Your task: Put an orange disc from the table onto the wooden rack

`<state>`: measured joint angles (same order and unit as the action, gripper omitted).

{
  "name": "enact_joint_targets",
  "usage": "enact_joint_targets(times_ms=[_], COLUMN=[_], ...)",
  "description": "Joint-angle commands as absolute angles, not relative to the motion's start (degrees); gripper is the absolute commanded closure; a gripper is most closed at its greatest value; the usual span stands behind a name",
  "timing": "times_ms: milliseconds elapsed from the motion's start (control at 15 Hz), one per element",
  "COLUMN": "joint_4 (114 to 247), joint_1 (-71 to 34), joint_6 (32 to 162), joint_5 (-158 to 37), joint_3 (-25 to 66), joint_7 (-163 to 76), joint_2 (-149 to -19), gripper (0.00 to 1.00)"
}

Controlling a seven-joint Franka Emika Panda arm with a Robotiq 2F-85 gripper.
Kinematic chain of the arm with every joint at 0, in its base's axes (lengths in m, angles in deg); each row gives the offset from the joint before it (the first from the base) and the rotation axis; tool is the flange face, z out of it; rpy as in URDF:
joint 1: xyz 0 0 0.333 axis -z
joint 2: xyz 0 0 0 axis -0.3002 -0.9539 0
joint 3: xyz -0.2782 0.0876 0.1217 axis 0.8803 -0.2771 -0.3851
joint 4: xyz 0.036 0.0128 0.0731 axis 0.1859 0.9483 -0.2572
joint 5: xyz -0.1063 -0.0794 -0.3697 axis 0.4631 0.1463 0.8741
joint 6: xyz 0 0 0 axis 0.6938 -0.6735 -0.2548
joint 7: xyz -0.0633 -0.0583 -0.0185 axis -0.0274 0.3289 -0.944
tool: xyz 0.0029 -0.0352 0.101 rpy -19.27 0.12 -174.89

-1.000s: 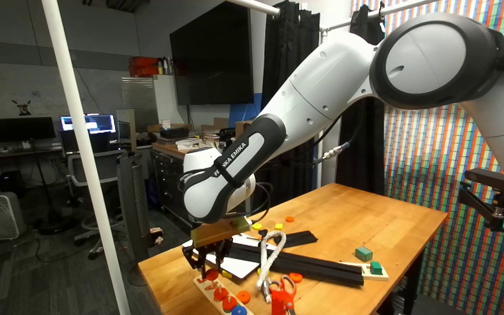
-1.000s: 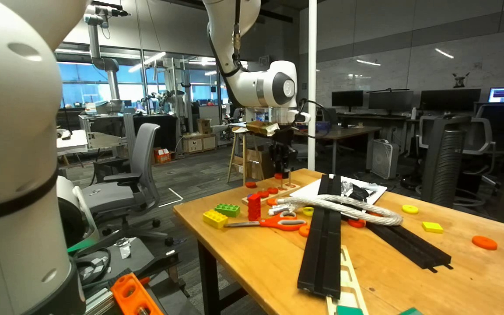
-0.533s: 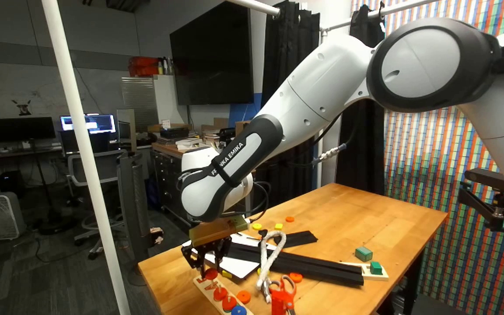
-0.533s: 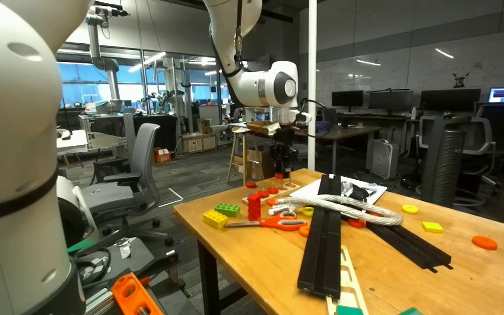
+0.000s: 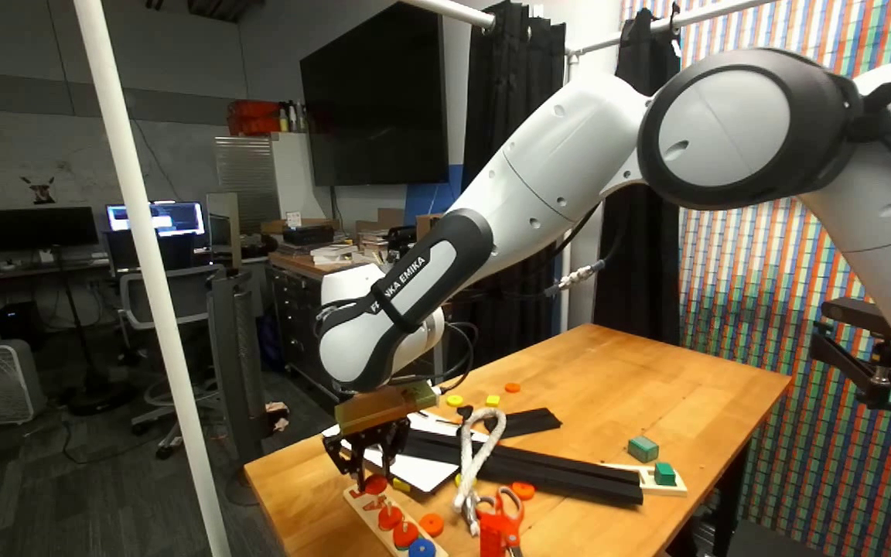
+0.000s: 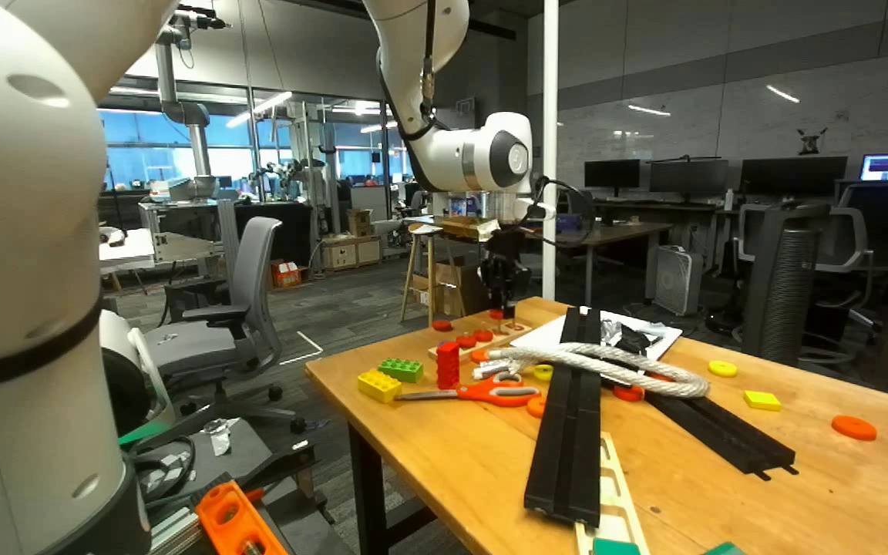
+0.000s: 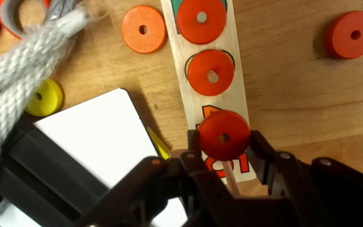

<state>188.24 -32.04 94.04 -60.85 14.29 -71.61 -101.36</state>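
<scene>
Wrist view: the gripper (image 7: 225, 140) occupies the bottom of the frame, its jaws clasping a red-orange disc (image 7: 224, 128) — this disc overlies the lower end of the wooden peg rack (image 7: 228, 102), at lower centre; whether the peg (image 7: 230, 178) there enters the hole cannot be told. Two mounted discs (image 7: 202, 72) sit on the rack at upper centre. On the worktop (image 7: 295, 94), a loose orange disc (image 7: 134, 30) lies just left of the rack, and a red disc (image 7: 342, 34) near the right edge. In both exterior views, the held disc shows just above the rack.
</scene>
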Motion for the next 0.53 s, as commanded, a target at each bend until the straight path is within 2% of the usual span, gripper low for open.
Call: enact_joint_targets(times_ms=[0,467], joint_4=[185.55,185.84], joint_1=[-31.41,-30.94], joint_6=[92.99,93.19], joint_5=[-62.87,-63.70], joint_3=[14.44,14.34], joint_7=[-70.02,-70.01], joint_2=[-103.89,-104.81], gripper=[0.77,0.77])
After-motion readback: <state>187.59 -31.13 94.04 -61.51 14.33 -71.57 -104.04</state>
